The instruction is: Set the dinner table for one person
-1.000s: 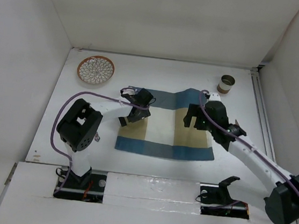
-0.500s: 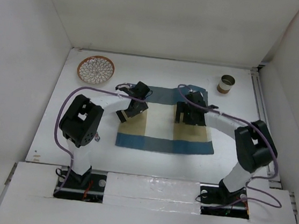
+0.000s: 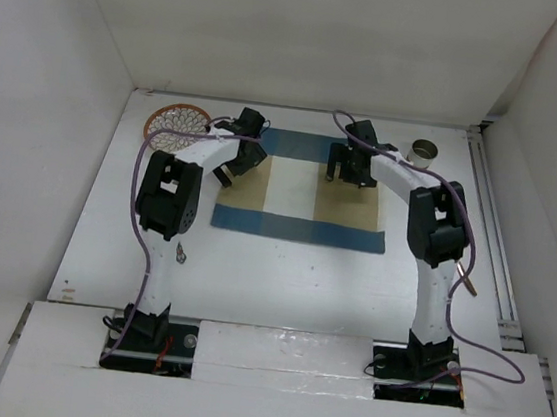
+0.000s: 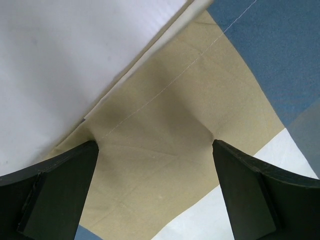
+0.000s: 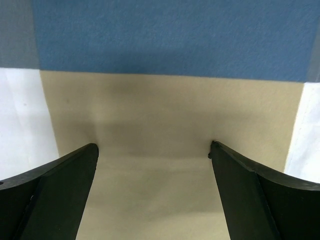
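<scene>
Now the placemat [image 3: 296,185] has slid from mid-frame to the upper centre of the white dinner table [image 3: 280,279] and lies flatter, left gripper [image 3: 236,158] and right gripper [image 3: 349,164] splayed wide, grasping nothing, so the base looks laid

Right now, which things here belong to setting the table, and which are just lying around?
Belongs to the job: dinner table, checked placemat, patterned plate, cup.
Just lying about: small item beside the left arm, too small to identify; white wall panels only enclose the scene.
</scene>
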Controlling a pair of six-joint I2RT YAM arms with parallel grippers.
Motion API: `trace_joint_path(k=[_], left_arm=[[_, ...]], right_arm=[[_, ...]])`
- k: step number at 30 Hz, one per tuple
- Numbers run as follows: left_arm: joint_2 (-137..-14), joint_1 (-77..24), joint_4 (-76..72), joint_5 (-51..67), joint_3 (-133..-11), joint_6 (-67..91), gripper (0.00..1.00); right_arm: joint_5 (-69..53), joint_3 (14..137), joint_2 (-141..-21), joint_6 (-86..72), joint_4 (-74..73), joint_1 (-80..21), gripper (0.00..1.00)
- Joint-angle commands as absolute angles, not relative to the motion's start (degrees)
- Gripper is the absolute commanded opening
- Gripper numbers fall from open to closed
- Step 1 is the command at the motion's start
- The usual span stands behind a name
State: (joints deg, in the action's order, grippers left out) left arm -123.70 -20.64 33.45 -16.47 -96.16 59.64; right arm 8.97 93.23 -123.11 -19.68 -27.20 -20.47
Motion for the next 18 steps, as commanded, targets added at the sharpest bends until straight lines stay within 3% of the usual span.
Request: trace_joint_path(k=[1,18], left_arm=[[-127.6,-18.3,35.2,-13.3,-96.7,57.6,1.0],[-123.7,-20.7,31.0,-10.7,-88.8,58.1,1.0]], right_arm=[[8.0,100.1,-125.9,-17.9,-33.3,-19.2,1.0],[5.2,110.1,-132.2,-14.4,-37.9,-16.3,1.0]])
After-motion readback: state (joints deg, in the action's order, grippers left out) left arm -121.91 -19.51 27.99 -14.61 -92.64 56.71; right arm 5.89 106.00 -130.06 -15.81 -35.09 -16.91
